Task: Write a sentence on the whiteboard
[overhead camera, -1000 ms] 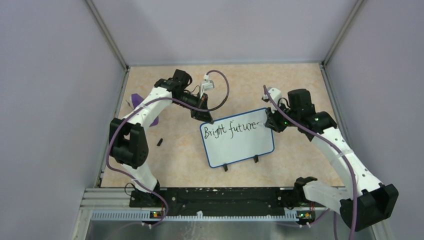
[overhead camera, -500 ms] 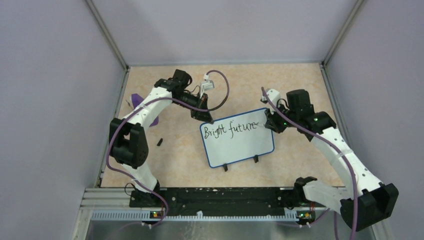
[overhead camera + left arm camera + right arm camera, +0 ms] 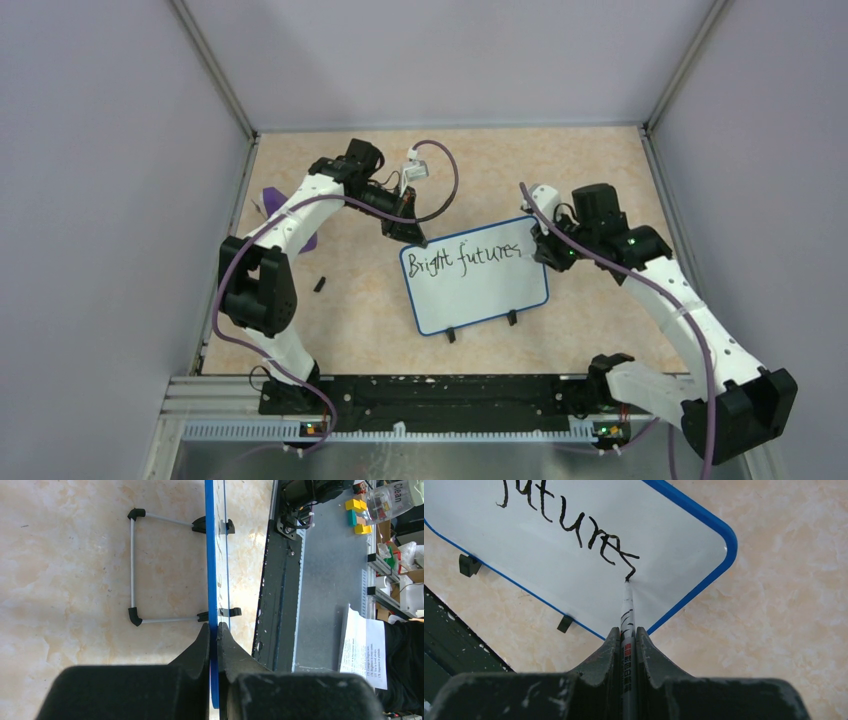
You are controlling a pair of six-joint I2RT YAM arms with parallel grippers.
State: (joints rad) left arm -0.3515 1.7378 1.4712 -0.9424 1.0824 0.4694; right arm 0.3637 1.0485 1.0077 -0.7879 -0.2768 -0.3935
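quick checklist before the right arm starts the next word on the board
1. left gripper clamped on the whiteboard frame: ok
2. marker pinched in the right gripper: ok
3. marker tip touching the board at the sentence end: ok
4. room left on the top line: not ok, the writing ends near the right frame
5. blank space below for a second line: ok
6. ink left: cannot tell

Right wrist: whiteboard (image 3: 664, 540) cropped at top and left. sentence (image 3: 572, 529) shows only "futures", leading letters clipped by top edge. marker (image 3: 628, 610) rear barrel buried between fingers of right gripper (image 3: 626, 635).
Left wrist: whiteboard edge-on, writing face only a thin strip, frame end hidden inside left gripper (image 3: 212, 630).
Top: purple wedge (image 3: 270, 195) mostly behind left arm (image 3: 290, 215). small black bit (image 3: 319, 284) on bench (image 3: 360, 310) too small to ID.
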